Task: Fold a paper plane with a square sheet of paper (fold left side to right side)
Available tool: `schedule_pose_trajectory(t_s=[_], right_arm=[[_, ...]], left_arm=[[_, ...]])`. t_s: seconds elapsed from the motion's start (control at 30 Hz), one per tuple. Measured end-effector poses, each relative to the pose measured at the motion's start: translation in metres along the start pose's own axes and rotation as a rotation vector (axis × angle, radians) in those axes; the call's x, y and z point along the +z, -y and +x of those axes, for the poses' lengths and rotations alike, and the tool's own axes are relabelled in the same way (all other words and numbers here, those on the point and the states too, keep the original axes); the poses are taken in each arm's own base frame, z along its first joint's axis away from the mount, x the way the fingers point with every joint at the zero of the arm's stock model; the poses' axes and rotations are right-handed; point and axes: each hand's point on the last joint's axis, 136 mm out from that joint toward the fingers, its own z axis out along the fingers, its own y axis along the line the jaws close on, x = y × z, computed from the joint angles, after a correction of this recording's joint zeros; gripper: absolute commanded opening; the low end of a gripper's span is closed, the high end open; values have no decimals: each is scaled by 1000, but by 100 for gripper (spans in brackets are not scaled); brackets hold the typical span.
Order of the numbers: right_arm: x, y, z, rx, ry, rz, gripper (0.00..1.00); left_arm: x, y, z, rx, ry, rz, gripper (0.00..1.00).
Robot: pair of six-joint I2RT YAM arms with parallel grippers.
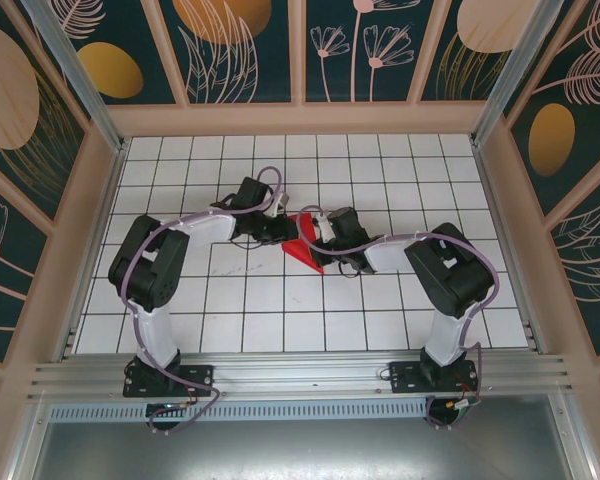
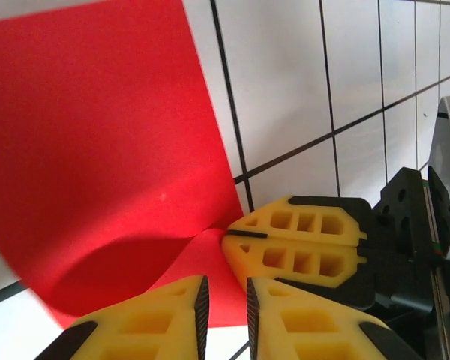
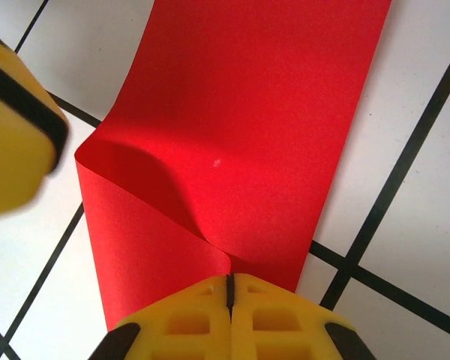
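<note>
**Right gripper pinches the red sheet, left hovers a crack open**

The right gripper (image 3: 229,282) has its yellow fingers pressed tight together, clamping a curled-up edge of the square sheet of paper (image 1: 303,244), which sits mid-table (image 1: 380,300) between the two arms. Just beside it, the left gripper (image 2: 226,289) shows a narrow gap between its jaws, with red paper under the tips. Whether it touches the paper is hard to say.
</note>
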Motion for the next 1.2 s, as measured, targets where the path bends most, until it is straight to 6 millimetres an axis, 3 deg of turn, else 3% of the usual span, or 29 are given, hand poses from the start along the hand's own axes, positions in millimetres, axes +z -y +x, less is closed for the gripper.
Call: schedule_pose_trajectory(t_s=[0.27, 0.73, 1.1, 1.2], right_arm=[[0, 0, 0, 0, -3, 0, 0], [0, 0, 0, -3, -3, 0, 0], [1, 0, -1, -1, -10, 1, 0], [1, -1, -3, 4, -18, 4, 13]], left_arm=[[21, -6, 13, -21, -42, -6, 24], [25, -25, 28, -48, -59, -56, 23], [26, -30, 29, -46, -48, -81, 21], [26, -31, 29, -46, -46, -87, 21]])
